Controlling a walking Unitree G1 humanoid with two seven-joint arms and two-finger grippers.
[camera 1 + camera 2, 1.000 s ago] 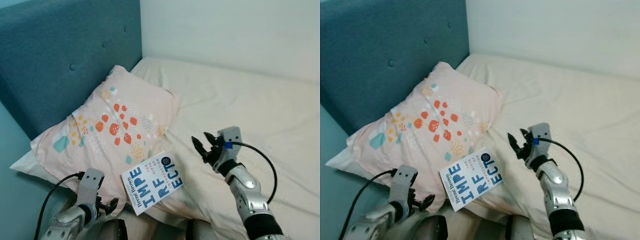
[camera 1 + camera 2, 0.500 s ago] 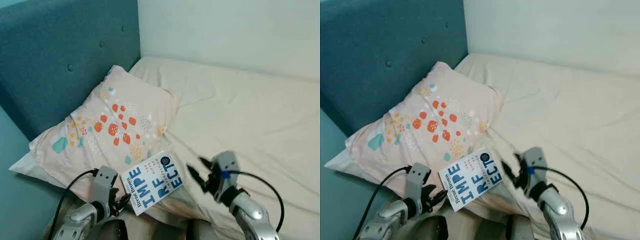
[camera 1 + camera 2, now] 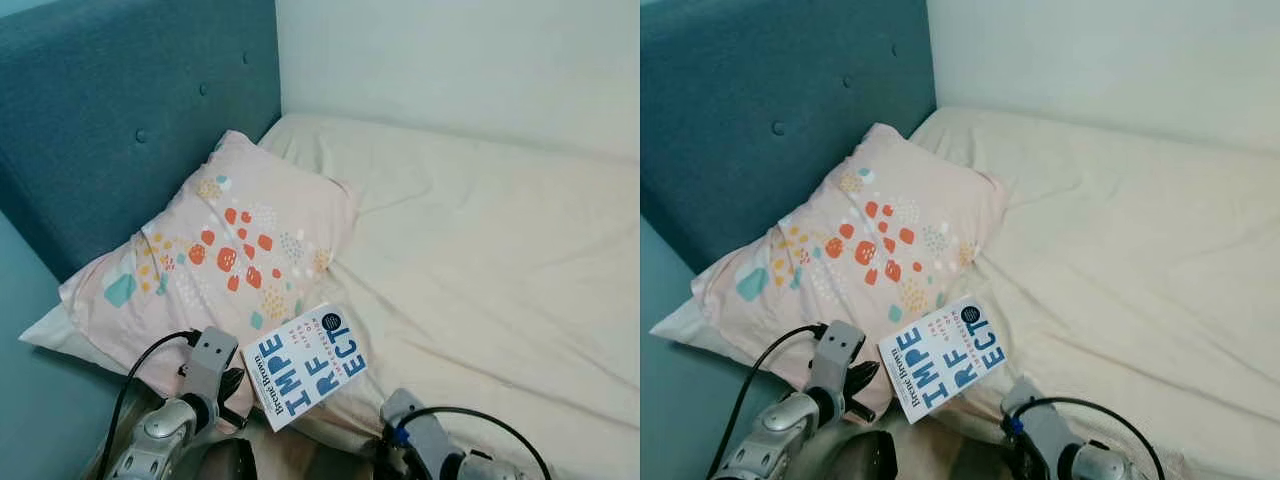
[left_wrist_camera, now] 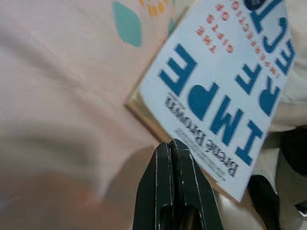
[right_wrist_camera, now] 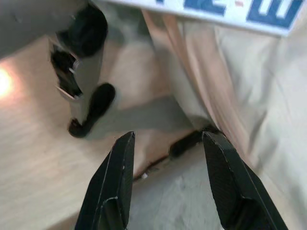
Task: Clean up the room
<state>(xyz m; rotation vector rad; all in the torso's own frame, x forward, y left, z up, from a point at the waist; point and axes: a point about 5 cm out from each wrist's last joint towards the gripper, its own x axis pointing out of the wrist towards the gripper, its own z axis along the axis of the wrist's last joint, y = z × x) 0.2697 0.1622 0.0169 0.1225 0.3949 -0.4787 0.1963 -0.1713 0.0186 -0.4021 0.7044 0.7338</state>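
Book (image 3: 305, 363), white cover, blue lettering

Soft, even daylight on the bed (image 3: 480, 250) | faint shadow under the pillow (image 3: 215, 250) | head views sharp | left wrist view blurred close-up | warm glare spot on floor (image 5: 29, 158).

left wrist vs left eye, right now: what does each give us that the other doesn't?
Left wrist adds the close detail: the left gripper with fingers pressed shut, tips just short of the book's top edge, and the author line on the cover legible.

Left eye adds the layout: the teal headboard, the wall, the cream sheet, and the right gripper low at the bed's near edge.

Both show the book lying on the corner of the patterned pillow.
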